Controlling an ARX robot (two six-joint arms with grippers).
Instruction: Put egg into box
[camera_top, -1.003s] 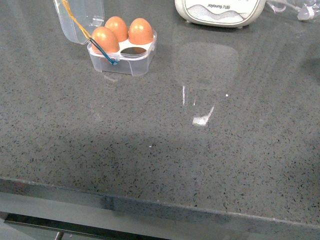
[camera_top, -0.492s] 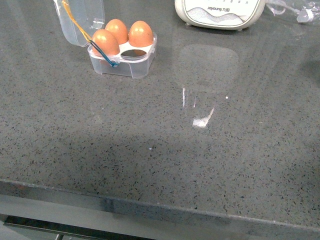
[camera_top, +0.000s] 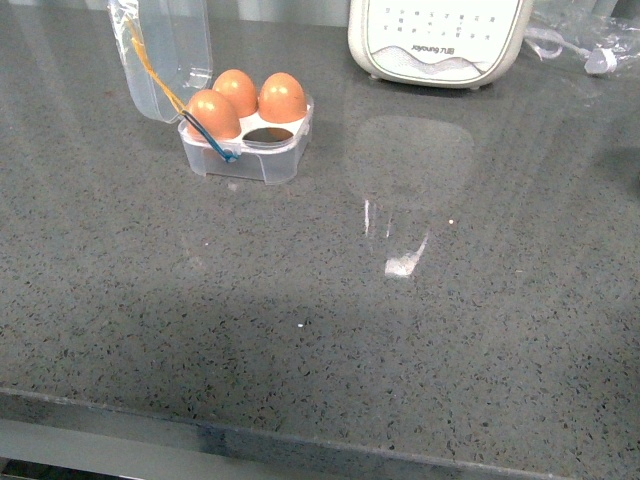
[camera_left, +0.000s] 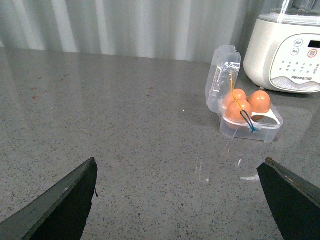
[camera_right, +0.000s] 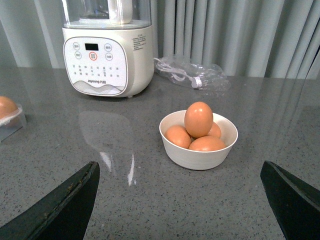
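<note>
Egg (camera_right: 198, 119) lies on top of three other eggs (camera_right: 206, 144) in a white bowl (camera_right: 192, 159). It is smooth and orange-brown, its narrow end points up, and there is a soft light spot on the shell. It looks the same as the eggs under it. The bowl stands on the grey speckled desk (camera_top: 300, 300) and shows only in the right wrist view. It is well apart from the white appliance (camera_right: 107, 55) and nearer to the camera than a crumpled clear bag (camera_right: 192, 75).

The box (camera_top: 250, 163) is at the upper left of the front frame, on the desk, to the left of the appliance. It is clear plastic with a white tray, and its lid (camera_top: 170, 45) stands open and upright behind it. Three boxed eggs (camera_top: 212, 112) fill three slots. The fourth slot (camera_top: 265, 133), at the near right, is empty. A yellow band (camera_top: 150, 65) runs down the lid and a blue band (camera_top: 215, 140) crosses the near left corner.

The right claw (camera_right: 180, 165) is spread wide. Its two dark fingers show far apart with nothing between them, and the bowl lies further off on the desk. The left claw (camera_left: 179, 162) is spread wide too and grips nothing. It faces the box from a distance.
</note>
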